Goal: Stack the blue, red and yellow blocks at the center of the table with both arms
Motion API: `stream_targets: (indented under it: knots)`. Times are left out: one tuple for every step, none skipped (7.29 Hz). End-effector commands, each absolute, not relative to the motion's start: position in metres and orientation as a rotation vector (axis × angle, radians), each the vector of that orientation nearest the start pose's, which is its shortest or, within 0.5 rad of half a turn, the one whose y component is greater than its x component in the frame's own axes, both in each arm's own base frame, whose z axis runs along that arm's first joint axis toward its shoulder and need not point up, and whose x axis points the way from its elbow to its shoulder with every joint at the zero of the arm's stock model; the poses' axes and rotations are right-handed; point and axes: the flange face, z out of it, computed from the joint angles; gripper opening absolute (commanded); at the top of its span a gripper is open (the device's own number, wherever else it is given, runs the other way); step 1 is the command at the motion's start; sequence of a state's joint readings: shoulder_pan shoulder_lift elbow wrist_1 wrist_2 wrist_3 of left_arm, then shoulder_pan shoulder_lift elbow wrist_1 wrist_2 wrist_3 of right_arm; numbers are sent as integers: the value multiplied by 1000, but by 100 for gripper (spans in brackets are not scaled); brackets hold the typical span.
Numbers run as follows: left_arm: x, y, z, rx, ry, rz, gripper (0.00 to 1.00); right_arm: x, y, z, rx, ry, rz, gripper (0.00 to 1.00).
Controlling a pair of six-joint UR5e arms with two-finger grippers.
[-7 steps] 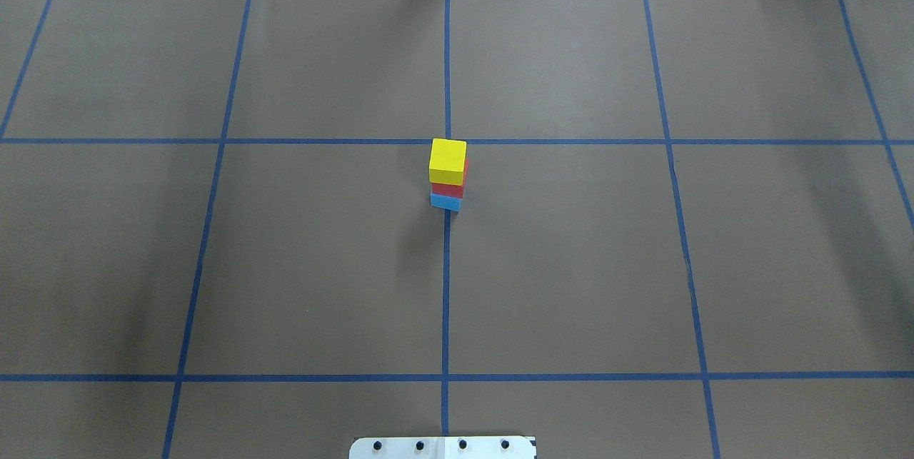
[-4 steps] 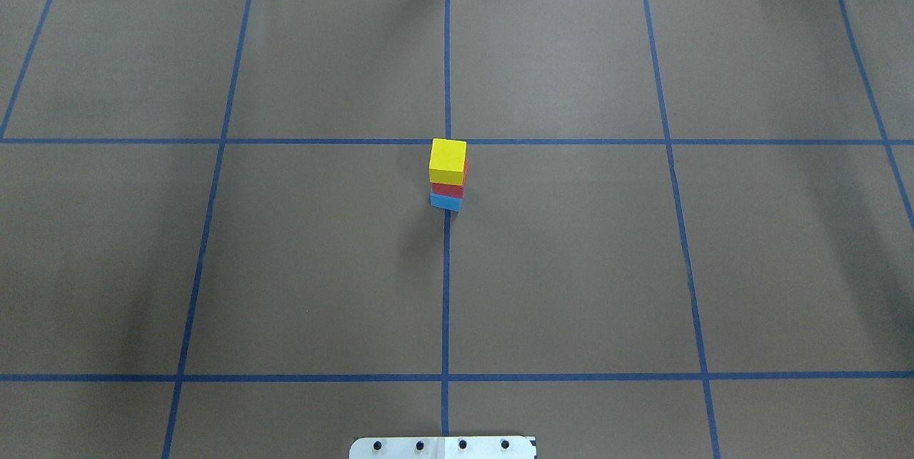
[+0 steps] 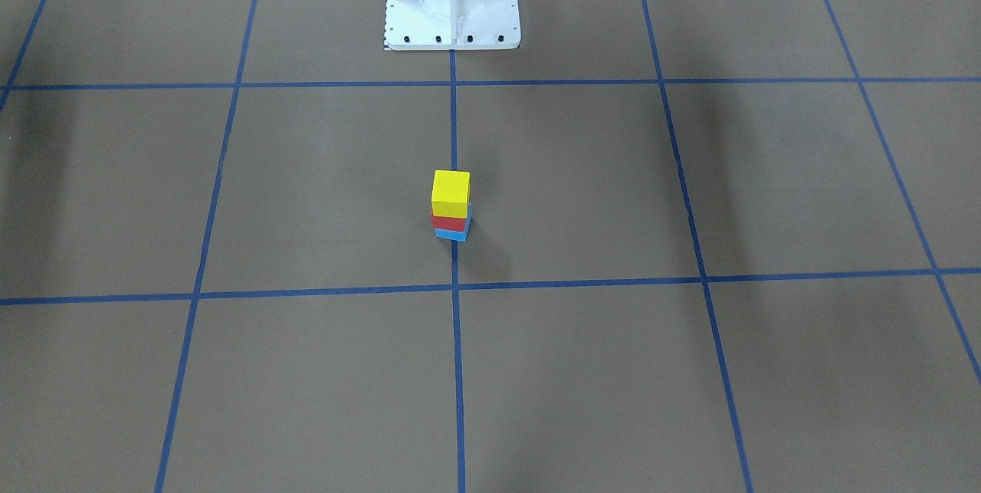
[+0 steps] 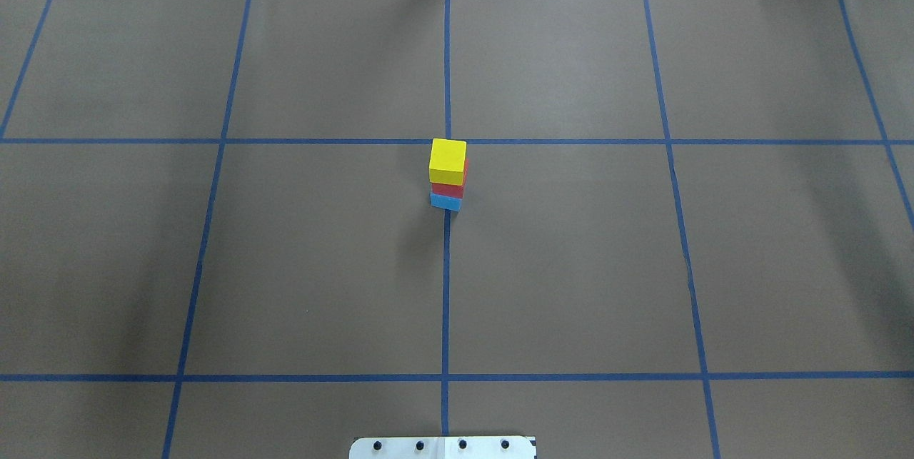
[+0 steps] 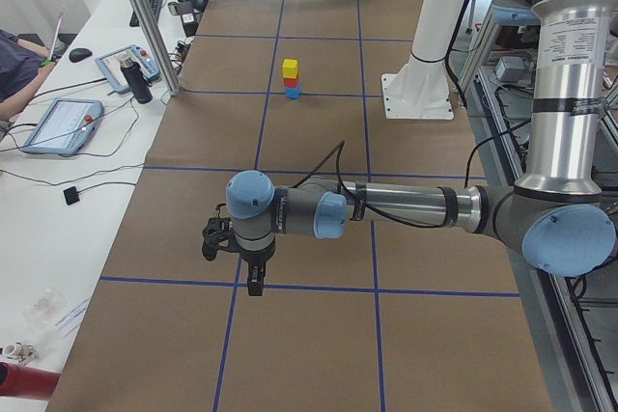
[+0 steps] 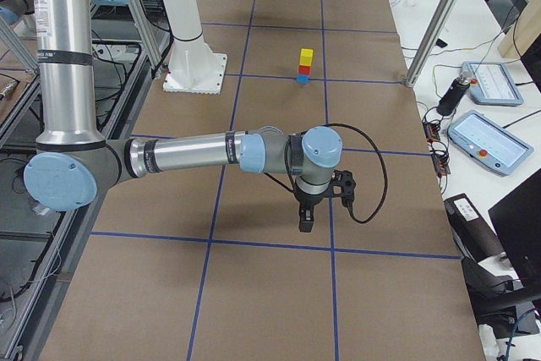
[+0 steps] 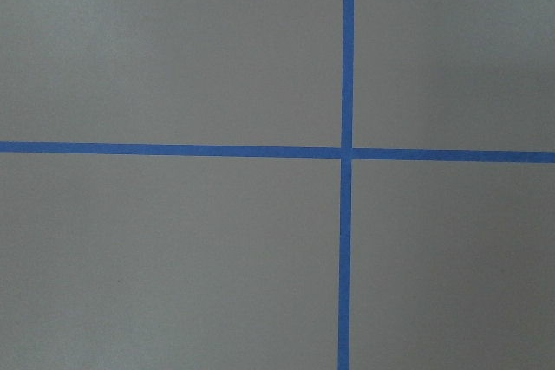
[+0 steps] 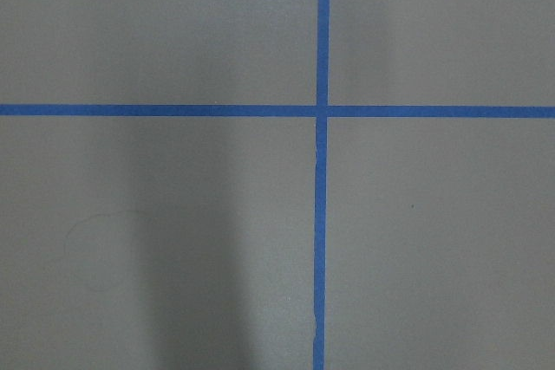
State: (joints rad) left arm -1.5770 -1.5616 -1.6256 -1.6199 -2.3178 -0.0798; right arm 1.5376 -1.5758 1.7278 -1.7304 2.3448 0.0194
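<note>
Three-cube column on the wide grey-brown table (image 4: 571, 266), which is ruled into squares with blue tape. The small matte light blue cube (image 4: 445, 202) sits on the surface, the small matte red cube (image 4: 448, 190) on top of it, and the small matte yellow cube (image 4: 448, 160) uppermost. The column stands upright on the middle tape line (image 4: 445, 288), midway between the table's left and right edges and well apart from all four.

Change: none. Compared with the overhead view of a second ago, the column has neither shifted nor turned, and nothing has entered the central squares. I judge the stacking finished, with all three colours in place and nothing touching them.

My left pincer (image 5: 254, 287), black and two-fingered on the silver-grey tubular left arm (image 5: 406, 207), hangs near a tape crossing towards the table's left edge. My right pincer (image 6: 305, 224), on the matching right arm (image 6: 186, 154), hangs towards the right edge. Both are well apart from the column.

Each pincer shows only in a side view, and each wrist view shows only bare table and a tape crossing. I cannot tell whether either pincer's fingers are apart or together. No cube is seen at either.
</note>
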Motion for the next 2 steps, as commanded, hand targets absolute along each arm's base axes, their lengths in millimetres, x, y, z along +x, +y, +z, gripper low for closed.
stream_targets:
  knots:
    - [-69,-494,632,65,749,-46,100,47,-487,600,-28,-774,-10,99]
    - [-69,-494,632,65,749,-46,100,48,-488,599,-26,-774,-9,99]
